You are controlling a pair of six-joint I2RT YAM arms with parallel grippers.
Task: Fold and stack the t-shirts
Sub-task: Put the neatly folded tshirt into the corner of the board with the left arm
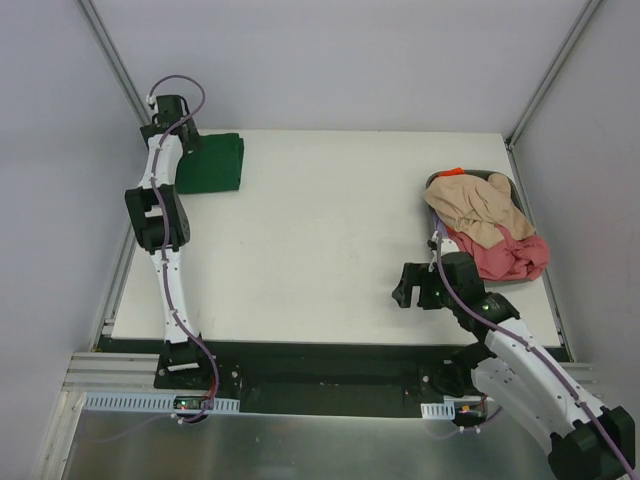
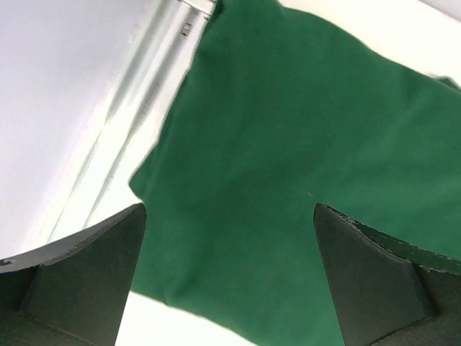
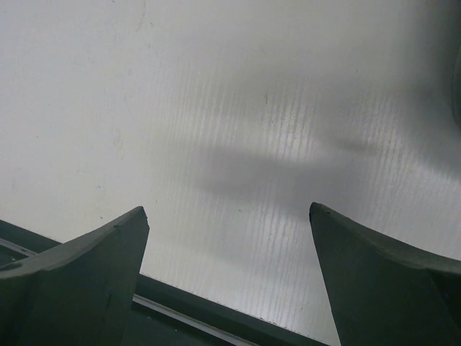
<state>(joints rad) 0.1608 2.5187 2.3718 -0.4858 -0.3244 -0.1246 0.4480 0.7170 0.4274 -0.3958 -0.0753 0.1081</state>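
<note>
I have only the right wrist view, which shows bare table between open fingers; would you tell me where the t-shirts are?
Observer: A crumpled heap lies at the right edge of the table, with the beige t-shirt on top of the pink-red t-shirt.
Operator: Thank you. And where is the green one?
Observer: The green t-shirt lies as a neat rectangle at the far left corner.
Operator: What is the left arm doing?
Observer: The left gripper hangs open over the green t-shirt, holding nothing.
</note>
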